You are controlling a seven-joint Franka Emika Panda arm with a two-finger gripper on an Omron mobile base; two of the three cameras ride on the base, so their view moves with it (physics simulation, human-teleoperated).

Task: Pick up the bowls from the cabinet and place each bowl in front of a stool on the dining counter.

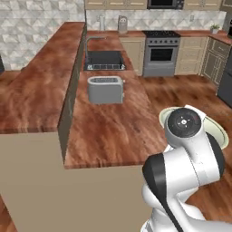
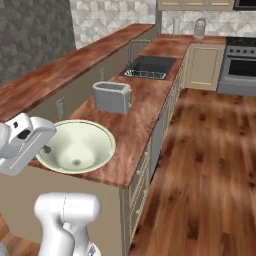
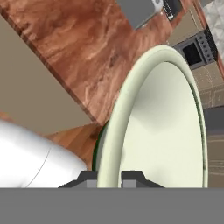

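Bowl point(image 2: 76, 146) in the tool point(image 3: 109, 177): in the hand view the two dark finger tips stand one on each side of the bowl's rim, so the tool is clamped on the bowl at its edge. Bowl rides roughly level, mouth up, seen from the right base view just over the near end of the lower kitchen table point(image 2: 137, 107); whether it touches that surface or hangs a little above, I cannot tell. From the left base view only a slice of its pale rim shows behind the arm's wrist.

Toaster point(image 2: 112, 97) stands on the same lower table, near the bowl but apart. Sink point(image 2: 149, 67) further along.

The raised dining table point(image 1: 34, 86) runs along the far side, up a step from the lower one. No stools to be seen from here.

Judgement: step in hand is carrying the bowl over to the dining table. To do it well:
- lift enough to clear the step-up edge before crossing;
- keep the bowl level, since a rim pinch can let a wide bowl swing or slip;
- swing wide of the toaster;
- set down flat, then let go.
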